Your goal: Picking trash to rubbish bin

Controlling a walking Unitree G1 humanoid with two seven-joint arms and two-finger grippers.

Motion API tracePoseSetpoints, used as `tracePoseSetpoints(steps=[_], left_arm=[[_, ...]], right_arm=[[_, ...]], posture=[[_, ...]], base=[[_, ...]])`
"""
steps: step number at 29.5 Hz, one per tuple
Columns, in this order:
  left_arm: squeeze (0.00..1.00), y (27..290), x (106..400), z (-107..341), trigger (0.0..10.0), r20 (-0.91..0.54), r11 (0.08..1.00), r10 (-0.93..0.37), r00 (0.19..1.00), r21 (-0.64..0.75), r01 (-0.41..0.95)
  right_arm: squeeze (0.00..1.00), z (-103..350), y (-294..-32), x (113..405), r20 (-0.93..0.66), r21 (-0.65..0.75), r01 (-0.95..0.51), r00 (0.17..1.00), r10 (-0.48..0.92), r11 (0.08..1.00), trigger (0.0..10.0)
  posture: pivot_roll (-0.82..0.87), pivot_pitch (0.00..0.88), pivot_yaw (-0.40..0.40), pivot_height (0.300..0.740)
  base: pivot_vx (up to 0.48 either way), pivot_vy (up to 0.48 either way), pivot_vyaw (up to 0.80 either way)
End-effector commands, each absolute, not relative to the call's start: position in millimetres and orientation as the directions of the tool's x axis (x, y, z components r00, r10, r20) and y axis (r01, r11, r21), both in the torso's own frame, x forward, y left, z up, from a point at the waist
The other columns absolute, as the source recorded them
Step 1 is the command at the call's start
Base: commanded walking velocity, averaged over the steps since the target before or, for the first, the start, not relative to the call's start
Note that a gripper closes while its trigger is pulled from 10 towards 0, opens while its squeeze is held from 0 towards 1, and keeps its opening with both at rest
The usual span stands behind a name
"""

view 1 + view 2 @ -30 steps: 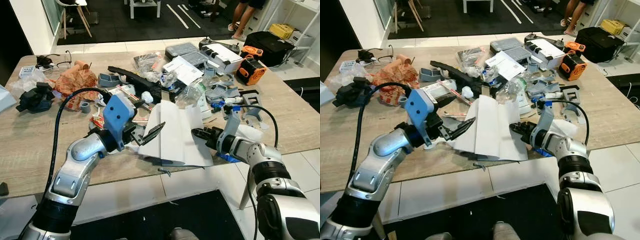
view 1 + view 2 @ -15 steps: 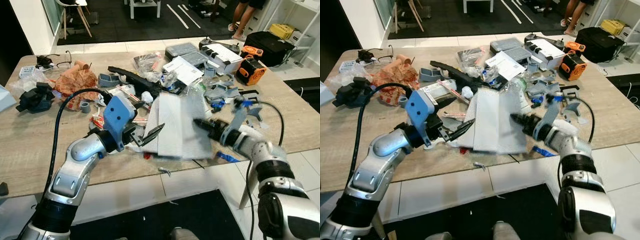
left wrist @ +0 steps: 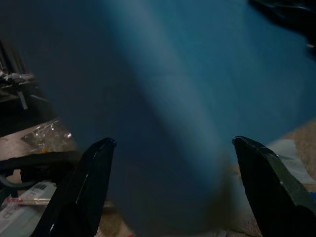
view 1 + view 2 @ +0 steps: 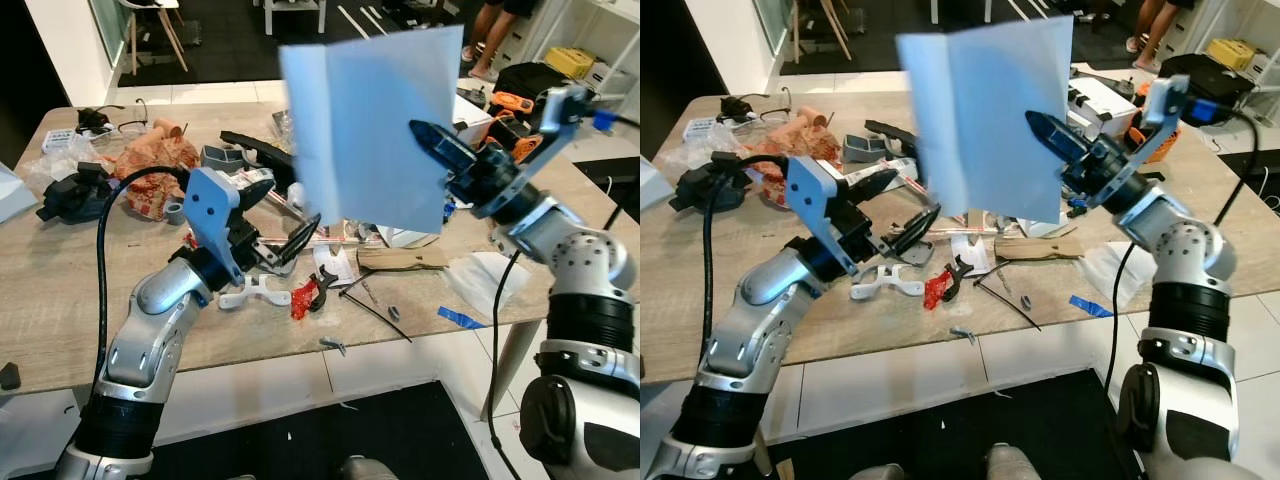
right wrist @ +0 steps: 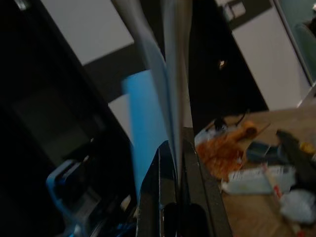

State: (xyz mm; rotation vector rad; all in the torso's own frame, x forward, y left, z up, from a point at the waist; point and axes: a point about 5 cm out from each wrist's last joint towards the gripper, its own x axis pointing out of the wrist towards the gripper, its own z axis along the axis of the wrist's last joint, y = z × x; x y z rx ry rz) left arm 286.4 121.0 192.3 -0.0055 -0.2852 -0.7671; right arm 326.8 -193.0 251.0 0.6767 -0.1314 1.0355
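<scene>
White paper (image 4: 370, 125), a large folded sheet, is hanging in the air above the middle of the wooden desk (image 4: 60, 300), blurred. The right hand (image 4: 432, 148) is pinching the sheet at its right edge; in the right wrist view the two black fingers (image 5: 190, 182) are lying closed together with the paper's edge (image 5: 170, 89) running between them. The right arm is reaching up and across from the robot's right side.

The left hand (image 4: 290, 236) is hovering well above the desk just left of the sheet's lower left corner, with its fingers (image 3: 81, 190) spread wide apart and gripping nothing; in the left wrist view the sheet is looming beyond them.

On the bare desk under the paper, a red scrap (image 4: 304, 298) is lying beside a small white bracket (image 4: 250, 294), and a flat brown piece (image 4: 402, 258) is sitting near a crumpled white tissue (image 4: 482, 278) and a strip of blue tape (image 4: 462, 317). Further back, an orange crumpled wrapper (image 4: 155, 158) and a black device (image 4: 72, 195) are resting on the left part of the desk, and an orange and black tool (image 4: 510, 103) is sitting on the right part.
</scene>
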Motion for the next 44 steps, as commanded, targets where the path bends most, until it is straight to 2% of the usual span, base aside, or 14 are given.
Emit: tracePoseSetpoints(steps=[1,3,8,12,20,27,32,35,36,37,38,44], left_arm=[[0.0,120,287,194,10.0,0.263,0.722,-0.681,0.683,0.085,0.687],[0.0,120,288,193,10.0,0.257,0.727,-0.674,0.693,0.064,0.683],[0.0,120,291,192,10.0,0.257,0.736,-0.663,0.703,0.055,0.675],[0.0,127,293,193,10.0,0.259,0.757,-0.641,0.723,0.059,0.65],[0.0,142,294,190,10.0,0.241,0.79,-0.605,0.759,0.064,0.609],[0.0,142,295,185,10.0,0.219,0.791,-0.607,0.764,0.073,0.608],[0.0,139,293,181,10.0,0.204,0.784,-0.618,0.76,0.075,0.617],[0.0,133,292,176,10.0,0.191,0.773,-0.63,0.753,0.064,0.631],[0.0,130,291,173,10.0,0.184,0.768,-0.636,0.75,0.057,0.637],[0.0,130,291,173,10.0,0.184,0.768,-0.636,0.75,0.057,0.637],[0.0,125,291,169,10.0,0.178,0.764,-0.64,0.748,0.048,0.643],[0.0,107,295,158,10.0,0.178,0.801,-0.583,0.793,-0.037,0.597]], right_arm=[[0.0,257,-193,321,0.412,0.443,-0.838,0.506,0.758,0.318,0.0],[0.0,263,-192,306,0.415,0.414,-0.854,0.485,0.77,0.314,0.0],[0.0,274,-187,290,0.472,0.38,-0.882,0.444,0.762,0.279,0.0],[0.0,279,-177,289,0.484,0.36,-0.9,0.406,0.775,0.247,0.0],[0.0,271,-167,283,0.465,0.384,-0.891,0.414,0.783,0.243,0.0],[0.0,229,-154,291,0.226,0.407,-0.8,0.556,0.8,0.441,0.0],[0.0,214,-151,292,0.135,0.4,-0.755,0.61,0.781,0.52,0.0],[0.0,198,-151,290,0.075,0.422,-0.689,0.673,0.736,0.588,0.0],[0.0,191,-150,288,0.049,0.422,-0.666,0.695,0.718,0.615,0.8],[0.0,191,-150,288,0.049,0.422,-0.666,0.695,0.718,0.615,0.8],[0.0,183,-148,288,0.025,0.415,-0.641,0.717,0.697,0.645,10.0],[0.0,170,-142,296,0.019,0.364,-0.619,0.752,0.659,0.696,10.0]], posture=[[-0.05,0.0,-0.052,0.74],[-0.08,0.0,-0.048,0.74],[-0.08,0.0,-0.051,0.74],[-0.07,0.0,-0.063,0.74],[-0.07,0.0,-0.064,0.74],[-0.07,0.0,-0.06,0.74],[-0.07,0.0,-0.058,0.74],[-0.08,0.0,-0.056,0.74],[-0.08,0.0,-0.056,0.74],[-0.08,0.0,-0.056,0.74],[-0.08,0.0,-0.059,0.74],[-0.06,0.0,-0.06,0.74]], base=[[0.0,0.0,0.0],[-0.139,0.0,0.0],[-0.349,0.0,0.0],[-0.397,0.0,0.0],[-0.394,0.0,0.0],[-0.392,0.0,0.0],[-0.39,0.0,0.0],[-0.386,0.0,0.0],[-0.382,0.0,0.0],[-0.382,0.0,0.0],[-0.352,0.0,0.0],[-0.059,0.0,0.0]])
